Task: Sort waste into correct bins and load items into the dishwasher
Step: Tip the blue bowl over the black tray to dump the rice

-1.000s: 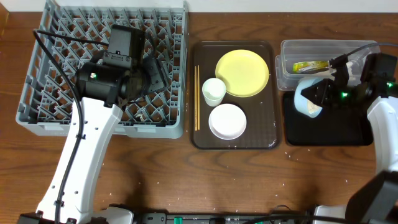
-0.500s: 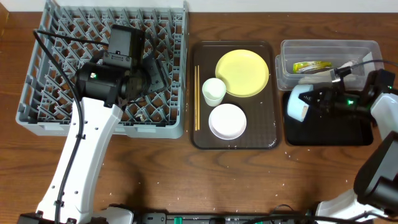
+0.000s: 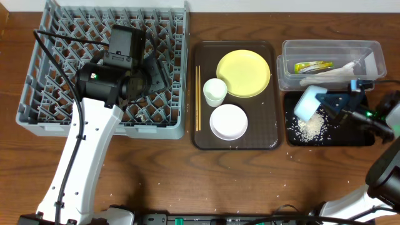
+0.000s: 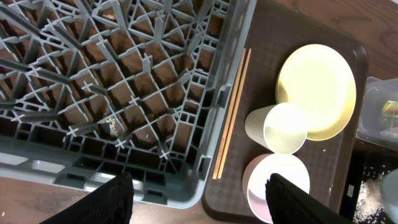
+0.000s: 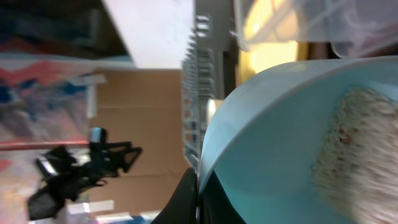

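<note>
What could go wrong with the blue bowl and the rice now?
The rice lies near the left edge of the black tray, so grains might scatter onto the table. The right gripper pinches only the rim of the tipped light blue bowl, so it might slip. Rice clinging inside might fall onto the black tray.

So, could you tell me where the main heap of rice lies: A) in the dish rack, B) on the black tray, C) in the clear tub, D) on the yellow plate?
B: the rice heap lies on the black tray, beside the tilted light blue bowl.
</note>
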Action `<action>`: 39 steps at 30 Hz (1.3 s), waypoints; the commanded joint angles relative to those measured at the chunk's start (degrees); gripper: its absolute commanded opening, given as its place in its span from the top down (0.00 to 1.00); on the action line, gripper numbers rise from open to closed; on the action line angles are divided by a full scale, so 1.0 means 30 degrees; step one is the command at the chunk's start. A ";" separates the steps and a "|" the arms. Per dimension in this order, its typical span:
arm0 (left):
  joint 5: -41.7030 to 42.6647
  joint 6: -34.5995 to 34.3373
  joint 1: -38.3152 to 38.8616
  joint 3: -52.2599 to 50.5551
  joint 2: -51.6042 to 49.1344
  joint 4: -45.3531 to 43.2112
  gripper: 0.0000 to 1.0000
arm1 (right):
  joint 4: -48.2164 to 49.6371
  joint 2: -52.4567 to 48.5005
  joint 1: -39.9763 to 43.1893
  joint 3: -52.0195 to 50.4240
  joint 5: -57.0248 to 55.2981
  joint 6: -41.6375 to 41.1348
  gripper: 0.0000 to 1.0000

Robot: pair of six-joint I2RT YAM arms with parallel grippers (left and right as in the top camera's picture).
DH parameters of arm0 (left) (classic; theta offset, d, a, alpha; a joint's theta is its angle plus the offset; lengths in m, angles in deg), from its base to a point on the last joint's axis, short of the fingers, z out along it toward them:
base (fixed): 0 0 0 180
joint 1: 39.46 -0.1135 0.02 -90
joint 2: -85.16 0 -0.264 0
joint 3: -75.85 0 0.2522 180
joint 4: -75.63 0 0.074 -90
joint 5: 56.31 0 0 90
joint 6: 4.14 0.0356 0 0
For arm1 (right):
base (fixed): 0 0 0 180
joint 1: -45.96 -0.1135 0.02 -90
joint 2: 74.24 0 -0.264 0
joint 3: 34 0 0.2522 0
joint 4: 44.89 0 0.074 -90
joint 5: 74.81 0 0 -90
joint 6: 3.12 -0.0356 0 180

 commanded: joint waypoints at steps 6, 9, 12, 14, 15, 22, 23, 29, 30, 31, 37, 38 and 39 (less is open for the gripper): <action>-0.0233 -0.0240 -0.0058 -0.0291 -0.0182 0.0255 0.30 | -0.0007 -0.0131 0.0852 -0.0058 0.2412 0.0146 0.99; -0.0226 -0.0248 -0.0058 -0.0291 -0.0182 0.0262 0.30 | -0.0007 -0.0131 0.0933 -0.0058 0.2412 0.0138 0.99; -0.0226 -0.0248 -0.0058 -0.0291 -0.0182 0.0270 0.30 | -0.0007 -0.0131 0.0969 -0.0051 0.2412 0.0138 0.99; -0.0226 -0.0248 -0.0058 -0.0291 -0.0182 0.0262 0.30 | -0.0044 -0.0131 0.0991 -0.0051 0.2455 0.0007 0.99; -0.0226 -0.0248 -0.0058 -0.0291 -0.0182 0.0262 0.30 | -0.0036 -0.0131 0.0991 -0.0051 0.2455 -0.0204 0.99; -0.0233 -0.0248 -0.0058 -0.0291 -0.0182 0.0255 0.30 | -0.0146 -0.0131 0.1122 -0.0051 0.2455 -0.2149 0.99; -0.0233 -0.0248 -0.0058 -0.0291 -0.0182 0.0255 0.30 | -0.0153 -0.0131 0.1151 -0.0051 0.2448 -0.2331 0.99; -0.0233 -0.0248 -0.0058 -0.0291 -0.0182 0.0262 0.30 | -0.1545 -0.0015 0.1202 -0.0051 0.2448 -0.1887 0.99; -0.0233 -0.0248 -0.0058 -0.0291 -0.0182 0.0262 0.30 | -0.1588 -0.0015 0.1202 -0.0051 0.2382 -0.1158 0.99; -0.0233 -0.0248 -0.0058 -0.0291 -0.0182 0.0270 0.30 | -0.1406 -0.0015 0.1246 -0.0051 0.1749 -0.0962 0.99; -0.0233 -0.0240 -0.0058 -0.0291 -0.0182 0.0255 0.30 | -0.1173 -0.0022 0.1523 -0.0051 0.1100 -0.1792 0.99; -0.0233 -0.0248 -0.0058 -0.0291 -0.0182 0.0255 0.30 | -0.0962 -0.0022 0.1523 -0.0051 0.0976 -0.1807 0.99; -0.0233 -0.0248 -0.0058 -0.0291 -0.0182 0.0255 0.30 | -0.0641 -0.0022 0.1523 -0.0051 0.0852 -0.1836 0.99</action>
